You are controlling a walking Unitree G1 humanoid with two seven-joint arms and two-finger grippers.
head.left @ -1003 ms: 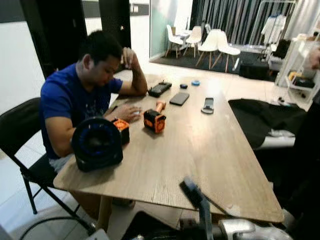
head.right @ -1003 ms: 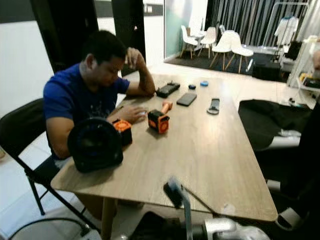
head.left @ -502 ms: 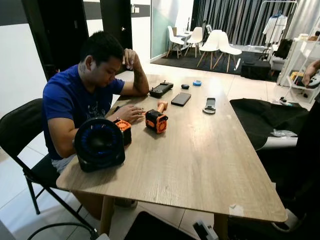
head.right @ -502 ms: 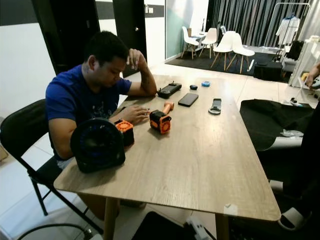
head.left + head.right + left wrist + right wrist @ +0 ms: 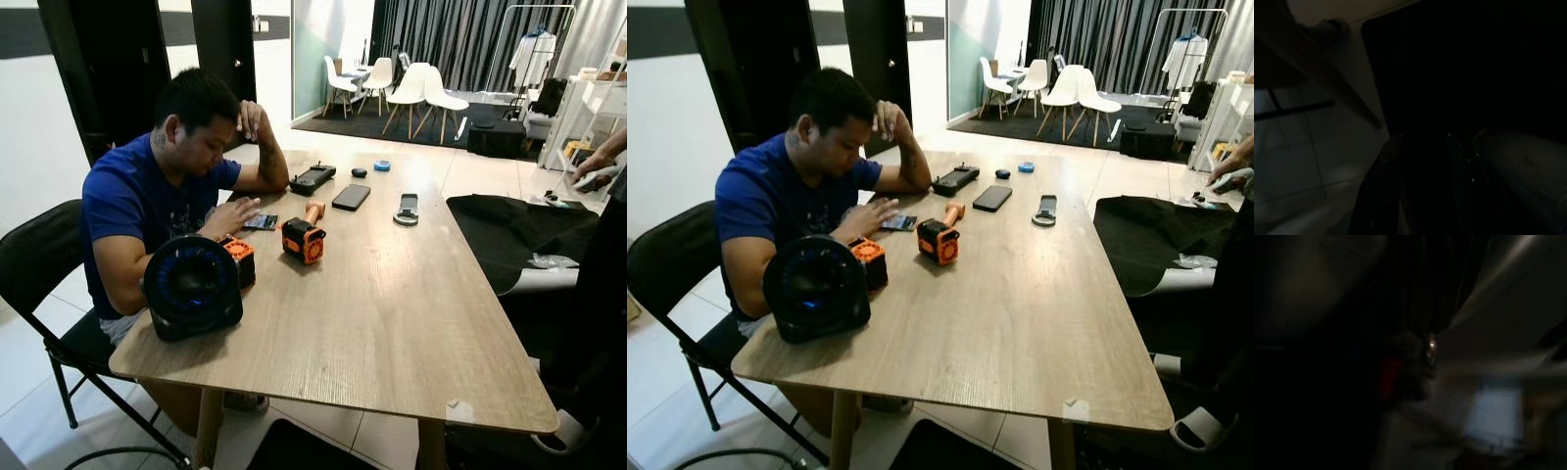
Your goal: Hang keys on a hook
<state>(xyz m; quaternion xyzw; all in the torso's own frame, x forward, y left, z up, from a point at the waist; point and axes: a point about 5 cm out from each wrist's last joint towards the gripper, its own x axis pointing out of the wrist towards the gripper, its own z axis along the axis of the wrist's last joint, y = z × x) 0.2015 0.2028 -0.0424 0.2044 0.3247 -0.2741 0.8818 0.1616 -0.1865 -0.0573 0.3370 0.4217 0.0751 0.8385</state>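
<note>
In the dark left wrist view my left gripper [image 5: 1422, 139] hangs low beside a table leg [image 5: 1327, 83], above a pale floor; its two black fingers [image 5: 1386, 181] stand apart with nothing seen between them. The right wrist view is dark and blurred. A small glint of metal [image 5: 1430, 346] next to something red [image 5: 1388, 374] can be made out there, too smeared to identify.
A long wooden table [image 5: 392, 323] stands ahead. A person in a blue shirt [image 5: 137, 206] sits at its left on a black folding chair [image 5: 39, 264]. On the table lie a round black fan [image 5: 193, 286], orange tools [image 5: 303, 240] and a phone [image 5: 351, 196]. Another person's hand [image 5: 593, 168] shows at the right edge.
The gripper that stood raised at the bottom edge a second ago has dropped out of the head views. The seated person's hand has shifted on the table. The camera moved slightly.
</note>
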